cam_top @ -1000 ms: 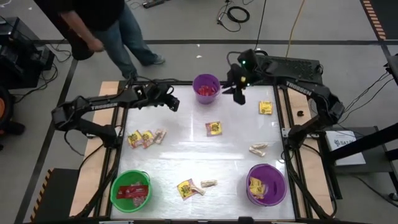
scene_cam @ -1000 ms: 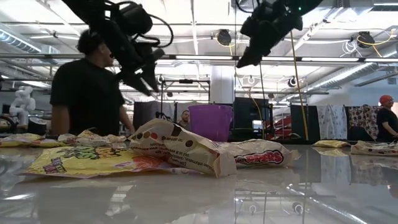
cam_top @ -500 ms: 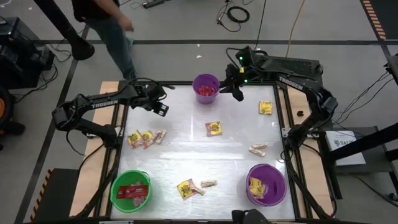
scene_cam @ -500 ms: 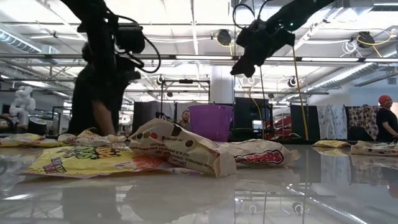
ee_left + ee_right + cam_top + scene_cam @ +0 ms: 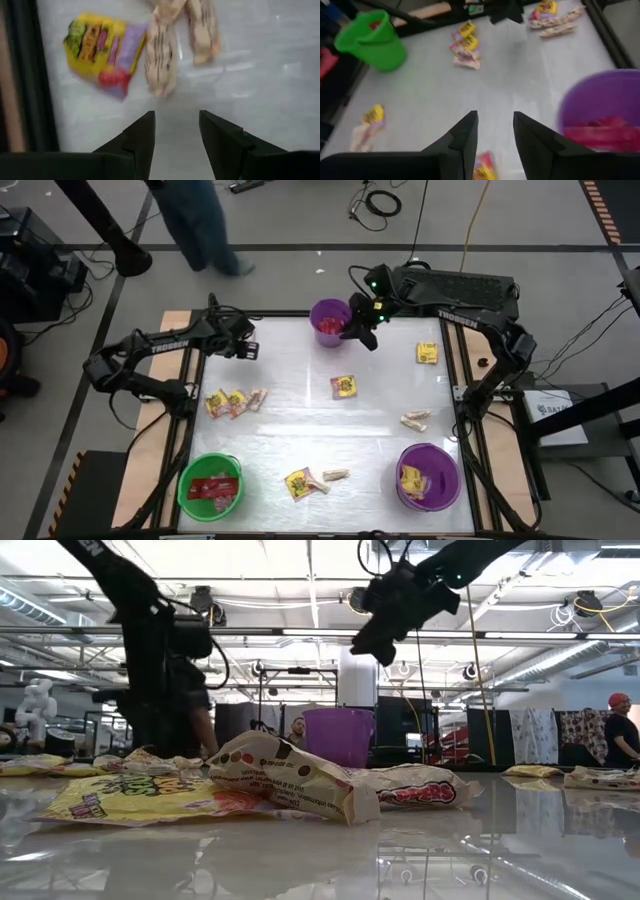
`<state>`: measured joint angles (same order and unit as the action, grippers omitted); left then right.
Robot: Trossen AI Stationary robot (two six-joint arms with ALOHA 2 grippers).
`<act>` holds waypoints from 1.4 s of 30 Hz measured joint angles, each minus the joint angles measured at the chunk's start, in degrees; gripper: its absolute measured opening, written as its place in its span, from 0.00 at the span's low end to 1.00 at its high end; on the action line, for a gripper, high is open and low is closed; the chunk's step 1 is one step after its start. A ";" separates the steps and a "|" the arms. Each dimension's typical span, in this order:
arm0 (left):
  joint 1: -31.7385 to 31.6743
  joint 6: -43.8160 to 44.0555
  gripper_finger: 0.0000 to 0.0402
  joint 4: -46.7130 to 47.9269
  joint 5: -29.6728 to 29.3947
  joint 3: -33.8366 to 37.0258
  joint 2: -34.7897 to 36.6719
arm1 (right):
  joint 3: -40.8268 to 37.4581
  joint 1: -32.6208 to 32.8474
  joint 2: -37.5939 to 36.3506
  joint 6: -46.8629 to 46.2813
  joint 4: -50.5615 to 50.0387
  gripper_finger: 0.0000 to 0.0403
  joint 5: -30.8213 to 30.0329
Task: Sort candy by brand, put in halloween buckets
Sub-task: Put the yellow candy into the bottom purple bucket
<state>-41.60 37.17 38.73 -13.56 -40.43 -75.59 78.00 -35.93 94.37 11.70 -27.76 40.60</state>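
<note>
**Both claws empty above the desk, candy scattered below**

The right claw (image 5: 358, 332) hangs just beside the far purple bucket (image 5: 330, 321), on the side toward the right arm's base. Its two fingers (image 5: 465, 137) stand apart with nothing between them. Red packets (image 5: 605, 134) lie inside that bucket, close beside the claw. A yellow packet (image 5: 344, 387) lies on the desk (image 5: 380, 430) a little nearer the front than this claw, and another yellow packet (image 5: 427, 353) lies off toward the desk's right edge.

The left claw (image 5: 243, 348) hovers near the far left corner of the desk, released, its fingers (image 5: 141, 140) parted and empty. Just ahead of it, on the desk, lie a yellow packet (image 5: 100, 50) and two tan twisted pieces (image 5: 160, 55); the yellow packet touches one tan piece.

Well away from both claws, at the front of the desk, the green bucket (image 5: 210, 485) holds red packets, and the near purple bucket (image 5: 428, 476) holds yellow and tan sweets. Between those two buckets lie a yellow packet (image 5: 299, 483) and two tan pieces (image 5: 335, 475). Two more tan pieces (image 5: 415, 420) lie near the right edge.

A person (image 5: 200, 220) stands on the floor beyond the desk's far left corner.
</note>
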 joint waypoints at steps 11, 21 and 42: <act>-3.48 -6.34 0.40 -3.67 -6.02 2.96 -0.74 | 0.00 5.30 0.00 -8.25 3.61 0.29 -4.72; -0.91 -15.53 0.40 3.87 9.84 2.96 -0.72 | 0.00 6.44 0.00 -9.50 4.03 0.29 -5.01; 21.36 -11.97 0.40 11.58 18.00 4.91 -0.68 | 0.00 6.46 -0.02 -10.85 5.37 0.29 -5.05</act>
<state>-20.24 25.20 50.31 4.44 -35.52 -76.27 78.00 -29.47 94.35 0.85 -22.39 35.55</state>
